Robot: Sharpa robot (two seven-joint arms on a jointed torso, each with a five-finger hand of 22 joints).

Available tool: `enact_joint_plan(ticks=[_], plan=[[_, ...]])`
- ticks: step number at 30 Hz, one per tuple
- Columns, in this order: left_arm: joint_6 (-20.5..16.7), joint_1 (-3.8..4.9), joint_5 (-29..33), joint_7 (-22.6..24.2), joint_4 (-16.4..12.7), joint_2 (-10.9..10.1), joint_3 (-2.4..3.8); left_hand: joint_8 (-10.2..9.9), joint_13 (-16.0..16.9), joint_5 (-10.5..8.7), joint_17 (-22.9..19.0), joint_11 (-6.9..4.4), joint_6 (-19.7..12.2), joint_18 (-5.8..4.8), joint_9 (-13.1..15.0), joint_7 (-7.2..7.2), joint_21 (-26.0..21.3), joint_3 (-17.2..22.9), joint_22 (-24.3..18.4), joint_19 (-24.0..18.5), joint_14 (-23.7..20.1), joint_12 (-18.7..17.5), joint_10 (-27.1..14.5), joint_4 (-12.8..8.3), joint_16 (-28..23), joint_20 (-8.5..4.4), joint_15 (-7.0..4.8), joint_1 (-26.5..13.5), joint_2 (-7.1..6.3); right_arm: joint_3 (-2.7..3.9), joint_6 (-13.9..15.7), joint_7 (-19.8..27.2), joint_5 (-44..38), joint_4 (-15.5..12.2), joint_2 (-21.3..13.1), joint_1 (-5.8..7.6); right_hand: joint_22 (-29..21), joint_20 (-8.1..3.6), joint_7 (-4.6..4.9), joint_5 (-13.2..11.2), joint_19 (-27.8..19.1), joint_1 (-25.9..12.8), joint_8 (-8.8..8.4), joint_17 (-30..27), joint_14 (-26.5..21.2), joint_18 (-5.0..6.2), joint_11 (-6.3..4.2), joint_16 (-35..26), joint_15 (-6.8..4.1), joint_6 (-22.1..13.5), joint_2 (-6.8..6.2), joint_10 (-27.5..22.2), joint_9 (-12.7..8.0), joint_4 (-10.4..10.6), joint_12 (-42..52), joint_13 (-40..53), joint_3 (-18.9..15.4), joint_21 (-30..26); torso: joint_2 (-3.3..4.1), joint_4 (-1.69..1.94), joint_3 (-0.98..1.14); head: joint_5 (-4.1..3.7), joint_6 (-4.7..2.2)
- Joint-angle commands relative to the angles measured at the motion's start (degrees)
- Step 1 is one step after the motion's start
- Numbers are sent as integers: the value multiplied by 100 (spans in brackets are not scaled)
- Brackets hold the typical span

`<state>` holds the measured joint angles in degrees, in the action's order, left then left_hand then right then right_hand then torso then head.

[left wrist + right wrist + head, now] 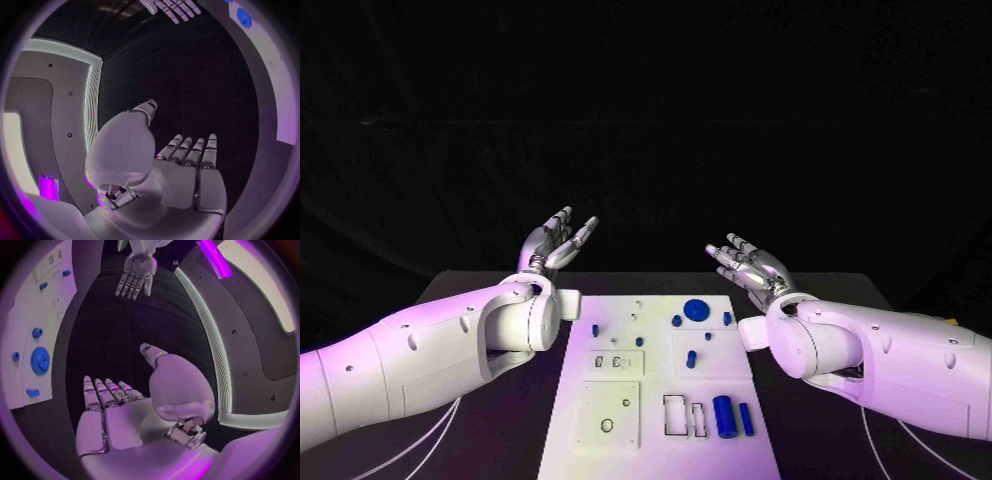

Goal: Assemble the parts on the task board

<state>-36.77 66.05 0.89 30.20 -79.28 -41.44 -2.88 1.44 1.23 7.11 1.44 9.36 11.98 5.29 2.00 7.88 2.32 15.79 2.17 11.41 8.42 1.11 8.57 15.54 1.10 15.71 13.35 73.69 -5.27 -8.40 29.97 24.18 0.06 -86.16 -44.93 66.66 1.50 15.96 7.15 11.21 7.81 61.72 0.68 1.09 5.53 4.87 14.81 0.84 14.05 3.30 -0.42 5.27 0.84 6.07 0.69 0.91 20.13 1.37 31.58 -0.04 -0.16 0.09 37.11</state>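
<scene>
Black table [502, 440], dark cloth backdrop behind it. White task board [625, 345] lies flat in the middle, long side running near to far. On the board: round blue disc [695, 309] at far right, small blue pieces [682, 340] scattered around and just near of it, one small blue peg [596, 329] at the left edge. Blue cylinder [724, 415] and a thinner blue pin [746, 419] lie side by side at near right, beside rectangular cut-outs [675, 415]
</scene>
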Motion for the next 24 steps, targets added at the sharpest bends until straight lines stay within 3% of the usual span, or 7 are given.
enact_joint_plan(ticks=[1,4,6,7,9,13,24], plan=[[282,8,19,152,-2,13,4,71,27,48,48,130,165,60,35,527,127,94,67,199,193,42,158,16,74,97,155,295,6,-59,-976,-317,-158,42,-2,66,50,74,1002,79,210,395,100,65,305,114,59,96,58,314,-28,317,70,-161,77,45,124,120,1,0,0,0,0],[282,8,19,152,-2,13,4,218,92,38,247,360,661,-29,140,736,391,168,193,652,1176,142,811,-57,367,92,229,369,15,-115,-1129,-369,-170,68,-4,111,179,84,983,130,847,831,403,259,1311,181,14,394,-17,1142,-143,1297,271,-507,272,152,226,381,1,0,0,0,0],[282,8,19,152,-2,13,4,333,128,36,338,509,1015,25,217,855,549,205,263,955,1636,219,1294,-99,535,103,105,403,9,-122,-1147,-375,-171,71,-4,116,244,76,962,149,1221,988,613,381,1990,200,13,610,-31,1683,-162,1979,401,-612,406,206,273,531,1,0,0,0,0],[643,11,-118,149,-92,-229,3,416,150,33,399,534,1257,66,270,871,694,238,331,1265,1955,269,1625,-137,645,98,62,435,3,-121,-376,-187,-1890,310,-20,174,260,76,972,170,1344,1044,686,415,2212,201,26,672,-27,1874,-179,2234,446,-652,440,214,288,578,43,-31,-15,-14,60],[661,11,-186,148,-106,-247,3,758,294,25,678,495,2227,276,477,876,1304,320,611,2539,3309,637,3287,-236,1179,83,-100,503,-27,-120,-298,-212,-2200,370,-10,189,278,72,948,206,1607,1199,856,472,2673,204,6,776,-39,2326,-235,2805,550,-769,474,219,335,662,49,-31,-12,0,79],[786,12,-367,108,-206,-329,3,1217,277,25,817,315,3340,514,728,745,1702,536,713,3231,3836,792,4135,-396,1407,52,-290,583,-86,-116,-138,-354,-2940,490,5,252,455,60,859,223,3000,1360,1321,648,3991,414,-175,1172,-251,3621,-310,4403,811,-879,646,285,485,1163,81,-17,-12,-3,73],[1056,61,-705,-13,-756,-689,12,1331,249,9,892,210,3521,528,778,631,1852,815,688,3607,4148,675,4487,-555,1457,-56,-404,634,-209,-89,-387,-1078,-4374,530,-47,590,601,-121,657,276,3868,1352,1483,886,5133,566,-437,1507,-601,4503,-574,5422,875,-890,477,305,908,1652,342,23,-36,-26,83]])
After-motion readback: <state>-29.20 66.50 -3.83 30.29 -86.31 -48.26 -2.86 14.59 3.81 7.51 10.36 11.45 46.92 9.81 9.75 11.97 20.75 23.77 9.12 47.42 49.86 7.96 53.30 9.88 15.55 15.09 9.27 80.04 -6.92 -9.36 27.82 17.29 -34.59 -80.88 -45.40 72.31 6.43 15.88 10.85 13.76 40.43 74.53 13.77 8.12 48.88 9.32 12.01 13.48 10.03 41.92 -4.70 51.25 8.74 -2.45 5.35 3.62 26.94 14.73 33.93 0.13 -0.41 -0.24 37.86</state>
